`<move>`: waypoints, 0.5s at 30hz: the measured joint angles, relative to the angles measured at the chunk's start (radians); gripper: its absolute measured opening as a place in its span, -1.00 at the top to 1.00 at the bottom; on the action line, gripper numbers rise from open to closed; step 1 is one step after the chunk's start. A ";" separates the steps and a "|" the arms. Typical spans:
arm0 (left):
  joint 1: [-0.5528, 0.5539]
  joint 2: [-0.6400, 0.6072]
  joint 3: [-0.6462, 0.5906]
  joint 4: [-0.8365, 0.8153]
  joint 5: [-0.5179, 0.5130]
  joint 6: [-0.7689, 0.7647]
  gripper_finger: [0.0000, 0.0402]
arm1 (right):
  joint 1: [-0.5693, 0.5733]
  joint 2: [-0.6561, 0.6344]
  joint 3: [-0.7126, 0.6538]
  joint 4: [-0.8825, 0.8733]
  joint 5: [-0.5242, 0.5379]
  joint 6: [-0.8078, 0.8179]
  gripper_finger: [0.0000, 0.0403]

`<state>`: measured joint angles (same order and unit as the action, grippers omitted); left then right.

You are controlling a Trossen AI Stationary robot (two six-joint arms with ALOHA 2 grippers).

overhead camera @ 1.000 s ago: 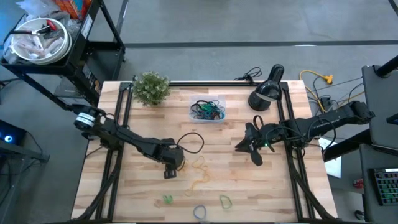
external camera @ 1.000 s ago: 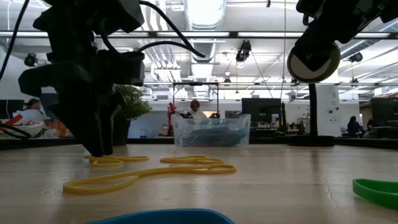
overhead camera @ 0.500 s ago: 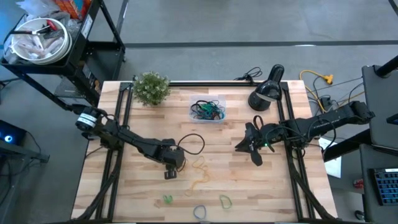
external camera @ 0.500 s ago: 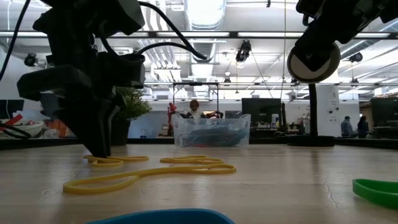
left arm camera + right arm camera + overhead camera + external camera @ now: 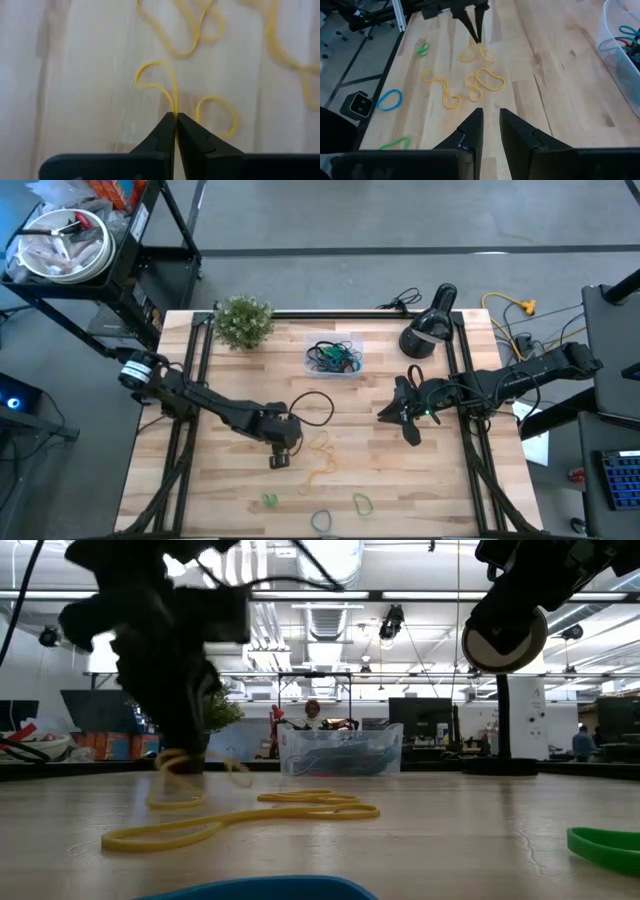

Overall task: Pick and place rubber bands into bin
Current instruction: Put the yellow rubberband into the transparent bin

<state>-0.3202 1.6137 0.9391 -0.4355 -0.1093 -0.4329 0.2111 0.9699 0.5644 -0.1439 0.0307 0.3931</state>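
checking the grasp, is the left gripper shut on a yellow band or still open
Shut. The left gripper has its fingers pressed together, pinching a yellow rubber band between the tips.

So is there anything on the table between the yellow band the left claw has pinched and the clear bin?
Nothing visible: bare wood lies between the left claw, shut on a yellow rubber band, and the bin.

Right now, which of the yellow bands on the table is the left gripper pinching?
The left gripper is shut on the small yellow band nearest the plant side, lifted off the table; the other yellow bands lie flat.
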 joint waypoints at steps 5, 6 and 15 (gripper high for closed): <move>0.000 -0.048 0.045 -0.001 -0.066 0.030 1.00 | 0.000 0.000 0.000 0.001 0.000 0.000 0.71; 0.000 -0.059 0.051 -0.001 -0.088 0.032 1.00 | 0.000 0.000 0.000 0.001 0.000 0.000 0.71; 0.000 -0.137 0.138 -0.030 -0.271 0.138 1.00 | 0.000 0.000 0.000 0.005 0.003 0.000 0.71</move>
<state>-0.3200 1.4767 1.0767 -0.4657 -0.3804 -0.2949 0.2111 0.9699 0.5640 -0.1390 0.0333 0.3933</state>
